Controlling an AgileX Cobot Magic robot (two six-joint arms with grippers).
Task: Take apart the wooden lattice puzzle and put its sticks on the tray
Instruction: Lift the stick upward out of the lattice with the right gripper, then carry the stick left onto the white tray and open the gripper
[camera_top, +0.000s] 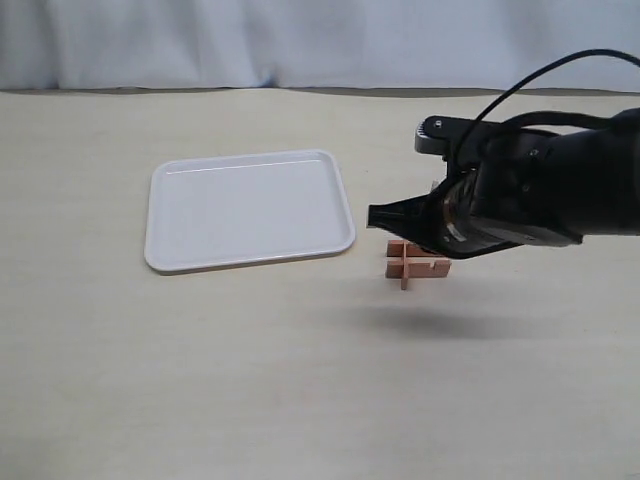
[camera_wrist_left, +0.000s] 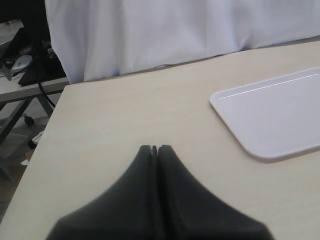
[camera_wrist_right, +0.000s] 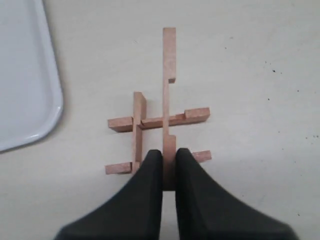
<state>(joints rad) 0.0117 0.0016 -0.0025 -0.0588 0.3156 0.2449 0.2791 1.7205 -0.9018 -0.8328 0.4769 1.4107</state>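
The wooden lattice puzzle (camera_top: 416, 264) lies on the table just right of the white tray (camera_top: 250, 210). In the right wrist view three slats (camera_wrist_right: 138, 125) still interlock on the table. A fourth stick (camera_wrist_right: 169, 60) stands out longer and nearer the camera, above them. My right gripper (camera_wrist_right: 169, 152) is shut on that stick's near end. In the exterior view the right gripper (camera_top: 376, 215) hovers over the puzzle and hides the held stick. My left gripper (camera_wrist_left: 156, 148) is shut on nothing, over bare table beside the tray (camera_wrist_left: 275, 115).
The tray's rounded corner (camera_wrist_right: 30, 80) lies close beside the puzzle. A white curtain (camera_top: 300, 40) runs behind the table. The table's edge (camera_wrist_left: 35, 150), with a cable and furniture past it, shows in the left wrist view.
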